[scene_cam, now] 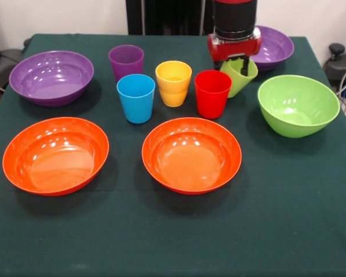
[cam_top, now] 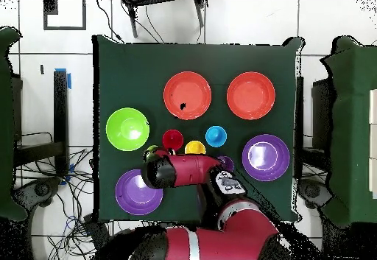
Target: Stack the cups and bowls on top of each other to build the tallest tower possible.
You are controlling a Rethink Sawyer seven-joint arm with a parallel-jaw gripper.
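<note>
At the table's far side in your front view, the gripper (scene_cam: 240, 59) pinches the rim of the light green cup (scene_cam: 239, 75), which hangs tilted beside the red cup (scene_cam: 213, 93); its fingers are closed on that rim; both orange bowls (scene_cam: 191, 154) sit empty nearer you; nothing is stacked yet.

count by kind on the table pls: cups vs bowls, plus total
Cups: 5: purple, blue, yellow, red, and light green, tilted at the gripper.
Bowls: 5: two orange, two purple, one light green.
Total: 10
</note>
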